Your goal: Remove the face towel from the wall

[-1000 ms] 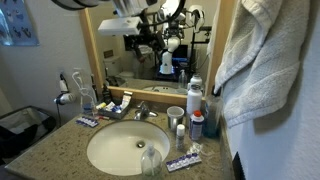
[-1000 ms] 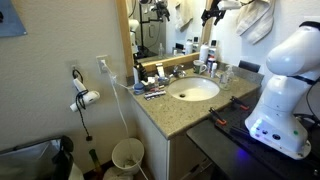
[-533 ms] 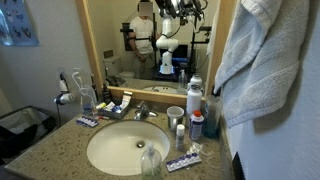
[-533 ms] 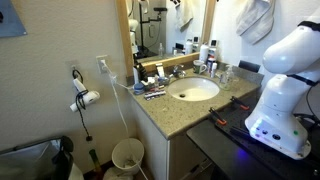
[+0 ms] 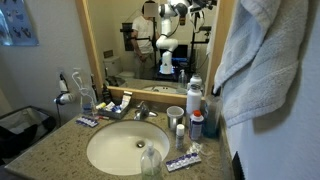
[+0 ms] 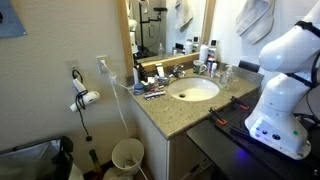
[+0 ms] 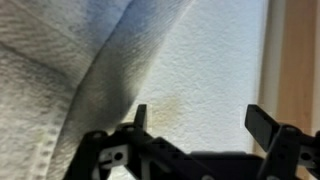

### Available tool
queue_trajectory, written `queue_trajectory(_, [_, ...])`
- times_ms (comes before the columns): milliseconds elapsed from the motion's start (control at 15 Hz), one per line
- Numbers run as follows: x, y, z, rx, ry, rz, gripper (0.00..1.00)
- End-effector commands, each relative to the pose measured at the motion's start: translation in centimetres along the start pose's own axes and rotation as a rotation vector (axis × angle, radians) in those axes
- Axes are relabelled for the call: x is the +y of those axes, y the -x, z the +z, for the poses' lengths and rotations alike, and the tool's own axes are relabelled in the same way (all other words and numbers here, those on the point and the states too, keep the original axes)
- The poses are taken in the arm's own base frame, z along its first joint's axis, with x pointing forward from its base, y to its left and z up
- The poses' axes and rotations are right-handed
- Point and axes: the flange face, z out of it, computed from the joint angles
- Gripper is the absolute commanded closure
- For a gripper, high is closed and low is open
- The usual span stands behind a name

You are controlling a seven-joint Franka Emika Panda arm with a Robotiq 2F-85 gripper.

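The face towel (image 5: 262, 62) is light grey-white terry cloth, hanging in folds on the wall (image 5: 292, 150) to the right of the mirror. It also shows in an exterior view (image 6: 255, 18) at the top. In the wrist view the towel (image 7: 50, 70) fills the left side and the bare wall (image 7: 205, 55) fills the middle. My gripper (image 7: 202, 120) is open and empty. Its fingers frame bare wall just right of the towel's edge. The gripper itself is out of both exterior views; only the arm's white base (image 6: 285, 80) and lower links show, and its reflection in the mirror.
A granite counter (image 5: 55, 150) holds a sink (image 5: 125, 148), faucet, bottles (image 5: 195, 95), cups (image 5: 176, 115) and toiletries. The wood-framed mirror (image 5: 150, 50) reflects the arm. A wood strip (image 7: 297, 60) runs down the right of the wrist view. A hair dryer (image 6: 86, 98) and a bin (image 6: 127, 155) are lower left.
The gripper hung in front of the mirror a second ago. It has since risen out of both exterior views toward the towel. The towel has not moved.
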Motion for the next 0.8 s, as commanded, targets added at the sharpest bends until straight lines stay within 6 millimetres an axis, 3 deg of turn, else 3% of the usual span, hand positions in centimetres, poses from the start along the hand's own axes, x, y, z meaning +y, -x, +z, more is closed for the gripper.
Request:
queue_trajectory(0, [1.0,-1.8,0.3,0.109,0.146,0.071,0.0])
queue_trajectory(267, [1.6,-2.2,-0.1,0.241,0.341,0.123,0.0])
queue_trajectory(733, [2.4,-0.3,0.8,0.295,0.729,0.159,0.0])
